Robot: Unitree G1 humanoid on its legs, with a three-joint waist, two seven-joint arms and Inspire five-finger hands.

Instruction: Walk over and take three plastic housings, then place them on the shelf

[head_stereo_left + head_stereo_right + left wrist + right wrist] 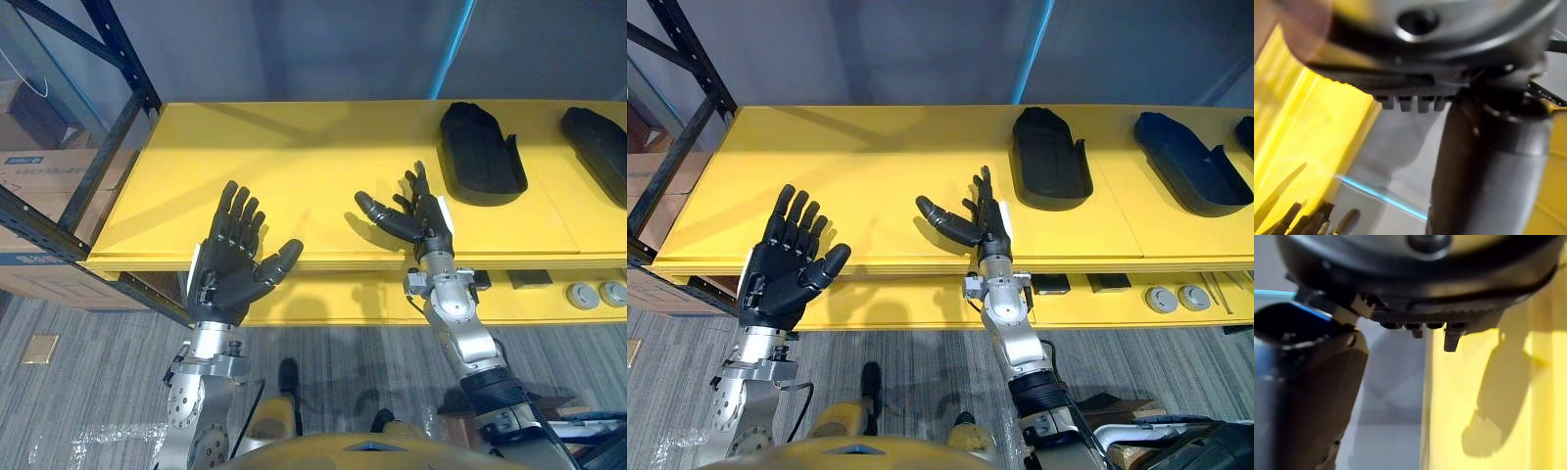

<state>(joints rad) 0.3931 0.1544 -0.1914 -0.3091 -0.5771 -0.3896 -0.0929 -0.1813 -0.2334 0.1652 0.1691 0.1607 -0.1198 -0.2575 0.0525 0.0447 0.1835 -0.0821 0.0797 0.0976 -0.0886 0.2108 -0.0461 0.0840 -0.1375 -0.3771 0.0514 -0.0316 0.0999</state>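
Your left hand (233, 269), right hand (423, 223): both spread wide, empty, over front edge of flat yellow shelf (294, 157). Black moulded plastic housing (478, 152) lies flat near right hand; second black housing (598, 147) further right. Likely light, stiff, slick: pinch across raised rim.

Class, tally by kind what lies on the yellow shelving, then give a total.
Black housings: 2
Grey round discs: 2
Small dark blocks: 2
Total: 6, not counting a dark sliver at the edge, too cut off to tell.
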